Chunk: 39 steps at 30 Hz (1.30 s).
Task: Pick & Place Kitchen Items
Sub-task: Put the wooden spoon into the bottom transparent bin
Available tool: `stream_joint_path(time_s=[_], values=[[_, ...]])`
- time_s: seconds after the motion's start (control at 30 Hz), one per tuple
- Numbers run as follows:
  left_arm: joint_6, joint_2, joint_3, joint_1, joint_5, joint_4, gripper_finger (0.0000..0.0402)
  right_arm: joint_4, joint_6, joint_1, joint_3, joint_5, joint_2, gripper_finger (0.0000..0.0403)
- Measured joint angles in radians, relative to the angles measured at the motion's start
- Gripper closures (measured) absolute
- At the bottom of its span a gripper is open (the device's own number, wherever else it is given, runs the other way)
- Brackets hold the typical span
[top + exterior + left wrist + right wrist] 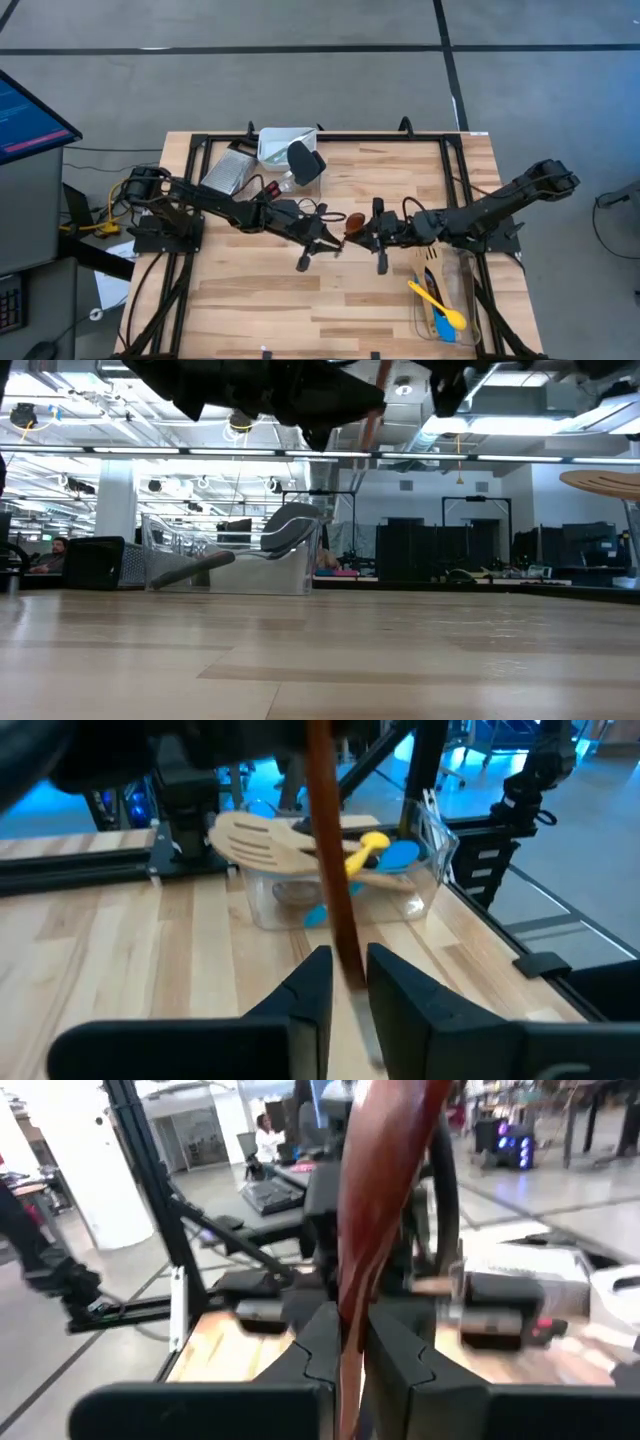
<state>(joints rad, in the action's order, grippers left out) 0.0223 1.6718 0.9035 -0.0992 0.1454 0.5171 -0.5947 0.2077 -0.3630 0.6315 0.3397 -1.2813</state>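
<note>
The right gripper pinches a reddish-brown wooden handle between its dark fingers; the other arm sits just beyond, blurred.

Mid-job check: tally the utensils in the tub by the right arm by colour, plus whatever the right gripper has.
Yellow spoon: 1
Blue spoon: 1
Pale wooden utensils: 2
Dark brown utensil, in right gripper: 1
Total: at least 5
</note>
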Motion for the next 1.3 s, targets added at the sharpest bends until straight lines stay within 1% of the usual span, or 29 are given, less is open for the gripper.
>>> stream_joint_path(time_s=[0.13,0.2,0.3,0.43,0.47,0.57,0.67,0.77,0.9,1.03,1.13,1.23,1.3], values=[[0.0,-0.02,0.001,0.005,-0.032,-0.028,0.0333,0.153,0.061,-0.011,-0.001,-0.004,0.082,0.0385],[0.0,-0.031,0.001,0.009,-0.071,-0.076,0.0321,0.217,0.087,-0.025,-0.001,0.039,0.121,0.0385],[0.0,-0.034,0.0,0.023,-0.119,-0.089,0.0308,0.298,0.119,-0.053,-0.002,0.097,0.183,0.0385],[0.0,-0.033,0.0,0.047,-0.122,-0.095,0.0302,0.376,0.19,-0.099,-0.002,0.11,0.278,0.0385],[0.0,-0.033,0.0,0.052,-0.122,-0.096,0.0302,0.4,0.209,-0.114,-0.001,0.127,0.303,0.0385],[-0.002,-0.033,0.0,0.062,-0.122,-0.098,0.0303,0.573,0.278,-0.162,0.045,0.221,0.365,0.0385],[-0.003,-0.033,0.0,0.062,-0.121,-0.098,0.0305,0.835,0.407,-0.217,0.133,0.35,0.395,0.0385],[-0.004,-0.033,0.0,0.062,-0.121,-0.098,0.0305,1.113,0.576,-0.266,0.236,0.435,0.388,0.0385],[-0.004,-0.033,0.0,0.062,-0.121,-0.098,0.0305,1.406,0.796,-0.316,0.362,0.473,0.35,0.0385],[-0.004,-0.033,0.0,0.062,-0.12,-0.099,0.0305,1.658,1.041,-0.357,0.444,0.467,0.291,0.0385],[-0.004,-0.033,0.0,0.062,-0.12,-0.099,0.0305,1.802,1.217,-0.394,0.472,0.419,0.242,0.0385],[-0.004,-0.032,0.0,0.062,-0.12,-0.099,0.0305,1.898,1.378,-0.434,0.477,0.374,0.2,0.0385],[-0.003,-0.032,0.0,0.062,-0.12,-0.099,0.0305,1.923,1.456,-0.467,0.477,0.35,0.181,0.0385]])
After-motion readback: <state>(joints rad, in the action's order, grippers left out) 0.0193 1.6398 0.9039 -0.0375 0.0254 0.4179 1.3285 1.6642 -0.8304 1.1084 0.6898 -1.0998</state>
